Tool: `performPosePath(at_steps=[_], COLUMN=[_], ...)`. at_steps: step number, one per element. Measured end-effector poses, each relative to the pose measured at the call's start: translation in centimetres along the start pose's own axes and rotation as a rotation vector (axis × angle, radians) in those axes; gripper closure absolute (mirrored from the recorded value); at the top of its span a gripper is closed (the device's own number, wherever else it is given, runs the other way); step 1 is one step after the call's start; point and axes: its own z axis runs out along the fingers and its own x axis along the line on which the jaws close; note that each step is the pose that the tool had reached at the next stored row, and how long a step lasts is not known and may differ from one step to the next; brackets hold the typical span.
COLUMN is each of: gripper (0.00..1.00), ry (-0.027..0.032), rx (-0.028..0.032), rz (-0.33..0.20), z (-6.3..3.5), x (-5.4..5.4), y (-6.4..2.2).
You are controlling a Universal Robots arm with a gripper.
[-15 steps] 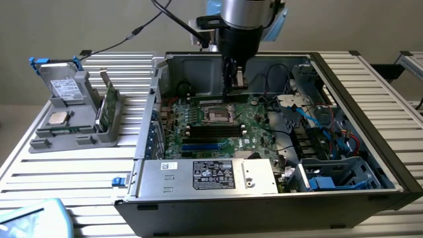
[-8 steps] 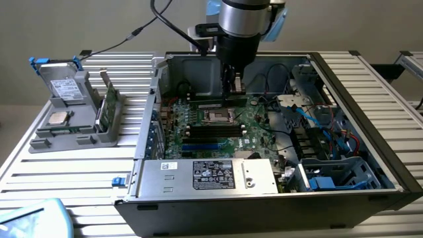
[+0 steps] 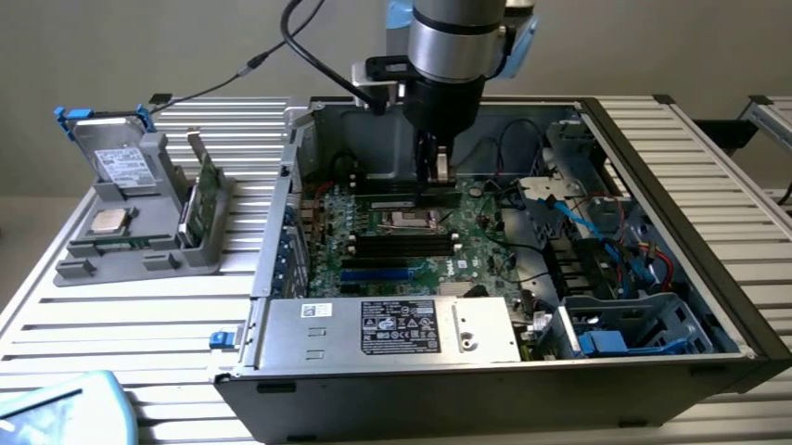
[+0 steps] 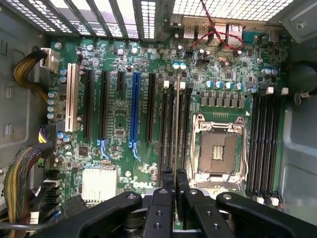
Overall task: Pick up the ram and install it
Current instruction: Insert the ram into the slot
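Exterior view: the arm (image 3: 446,56) reaches into the open case (image 3: 693,185) over the far part of the motherboard (image 3: 396,255); what its jaws hold is hard to make out. Wrist view: the jaws pinch nearly shut on the ram (image 4: 177,124), edge-on over the memory slots (image 4: 167,129) beside the CPU socket (image 4: 218,151). Any tilt or offset could jam it; its notch is hidden

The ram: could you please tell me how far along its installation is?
Done: the ram is picked up. In hand: the gripper is shut on it, holding it edge-on along the slots beside the CPU socket. Left: it is not yet released; whether it is seated, I cannot tell.
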Motion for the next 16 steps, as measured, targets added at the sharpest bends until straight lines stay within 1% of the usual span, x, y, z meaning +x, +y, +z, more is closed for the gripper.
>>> performPosePath(at_steps=[5, 8, 10, 13, 16], gripper=[0.86, 0.86, 0.86, 0.86, 0.86], ry=[-0.0027, -0.0026, -0.0016, 0.0002, 0.0047], rx=[0.0029, 0.0038, 0.0036, 0.0009, -0.0056], rz=[0.071, 0.093, 0.094, 0.093, 0.084], z=[0.57, 0.94, 1.24, 1.66, 1.95], x=[0.0, 0.0, 0.1, 0.1, 0.1], y=[-0.02, -0.04, -0.05, -0.06, -0.07])
